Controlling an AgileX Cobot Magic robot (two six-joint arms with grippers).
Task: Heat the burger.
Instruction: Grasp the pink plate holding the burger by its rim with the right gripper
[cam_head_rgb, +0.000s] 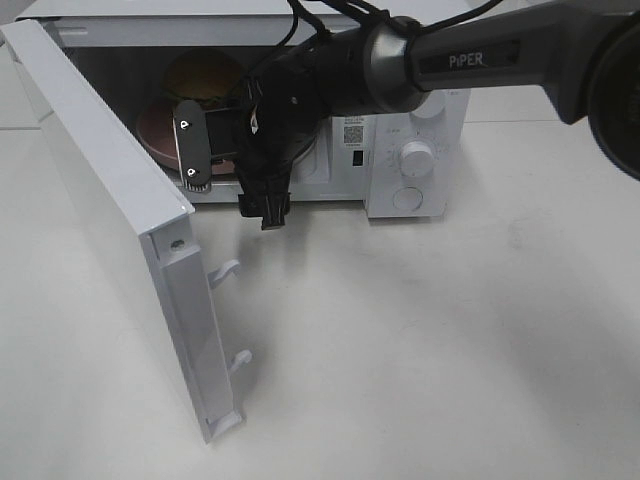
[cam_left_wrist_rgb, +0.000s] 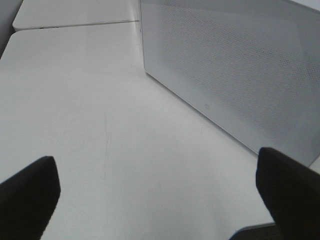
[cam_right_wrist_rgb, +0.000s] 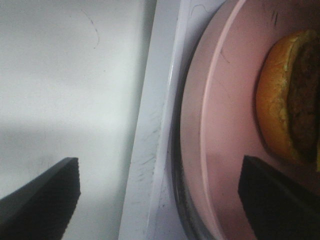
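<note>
burger (cam_right_wrist_rgb: 287, 97): on pink plate (cam_right_wrist_rgb: 220, 150) inside microwave (cam_head_rgb: 420, 150), door (cam_head_rgb: 110, 200) swung open | my right gripper (cam_head_rgb: 232, 170): jaws wide, empty, at the cavity mouth, burger at 11 o'clock | my left gripper (cam_left_wrist_rgb: 160, 192): wide, idle | handling: light, squashy, stacked layers may slide; I'd hold the plate rim.

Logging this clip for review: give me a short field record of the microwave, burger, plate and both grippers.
microwave: white, on the table
door: swung wide open
burger: inside the microwave, on the plate
plate: pink, inside the cavity
right gripper: open, at the cavity mouth, holding nothing
left gripper: open, empty, beside the door's outer face
</note>
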